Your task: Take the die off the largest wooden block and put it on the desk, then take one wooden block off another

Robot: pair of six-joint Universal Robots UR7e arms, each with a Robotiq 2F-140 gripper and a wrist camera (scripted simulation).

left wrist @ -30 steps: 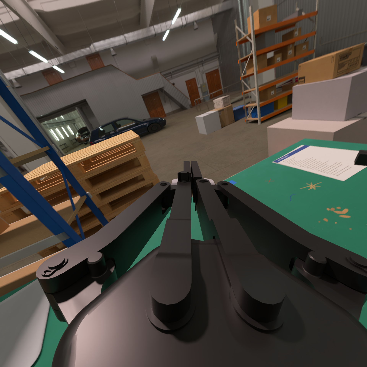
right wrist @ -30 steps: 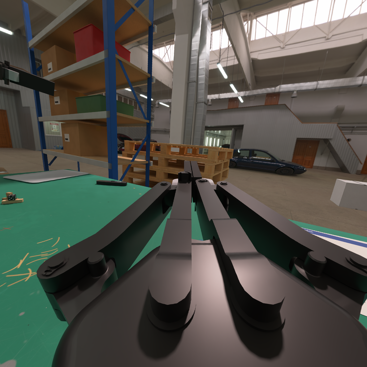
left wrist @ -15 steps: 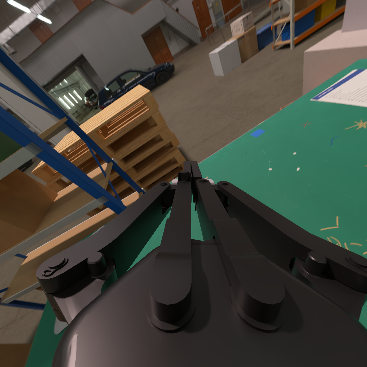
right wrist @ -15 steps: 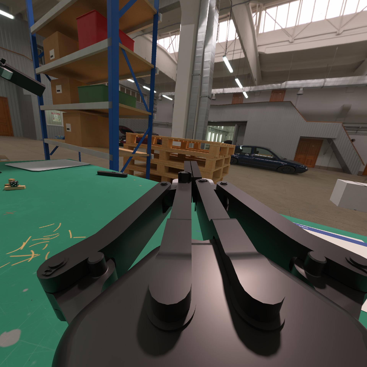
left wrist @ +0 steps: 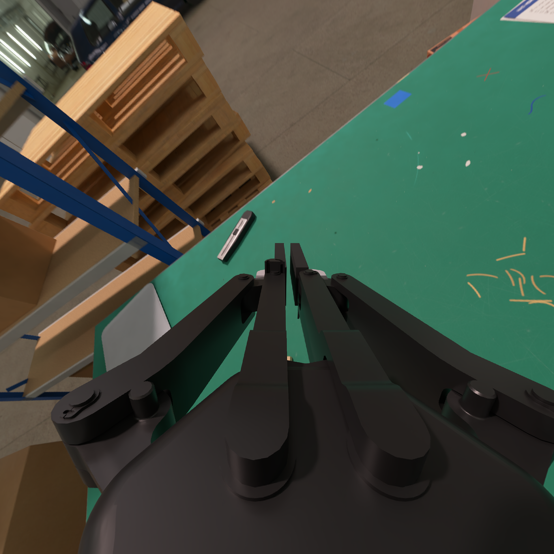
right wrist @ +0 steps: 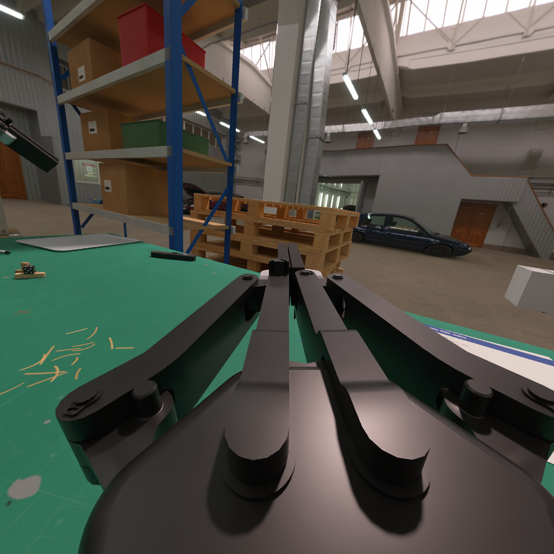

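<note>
Evidently nothing is done yet: in the right wrist view the dark die [right wrist: 29, 269] sits on the largest wooden block [right wrist: 30, 274], a smaller block [right wrist: 24, 265] stacked beside it, far off on the green desk [right wrist: 120, 299]. The right gripper [right wrist: 288, 254] points level past the desk edge, fingers pressed together and empty. The left gripper [left wrist: 287, 254] tilts down over the desk near a utility knife [left wrist: 236, 235], fingers parted by a slit, holding nothing.

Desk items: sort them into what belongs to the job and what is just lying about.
Job:
- die
- wooden blocks under it
- desk

Lying about:
- utility knife
- grey tray
- printed sheet
- pen
</note>
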